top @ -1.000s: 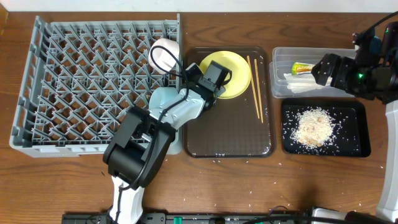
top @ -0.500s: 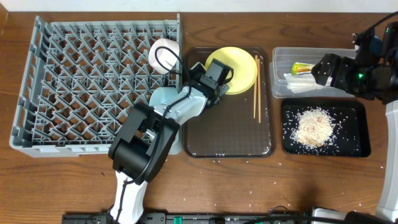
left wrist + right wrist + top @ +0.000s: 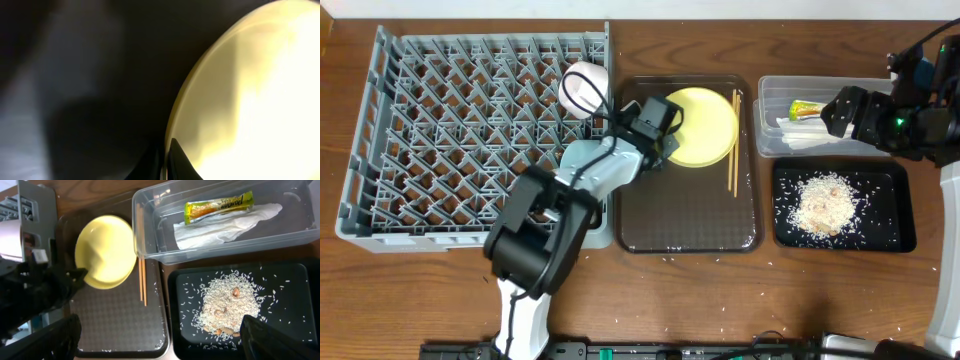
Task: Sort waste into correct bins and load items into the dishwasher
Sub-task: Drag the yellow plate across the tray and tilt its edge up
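Wooden table (image 3: 820,290), brown, bearing directly:
- grey pegged dish rack (image 3: 450,130), left
- dark brown serving tray (image 3: 690,220), centre, just beside the rack
- clear plastic tub (image 3: 768,140), right rear
- shallow black tray (image 3: 900,235), right front
- stray rice grains (image 3: 767,263), front

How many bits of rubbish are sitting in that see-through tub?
2. A green-and-yellow snack wrapper lies in the tub, and crumpled white paper lies right beside it. Anything under the paper would be hidden.
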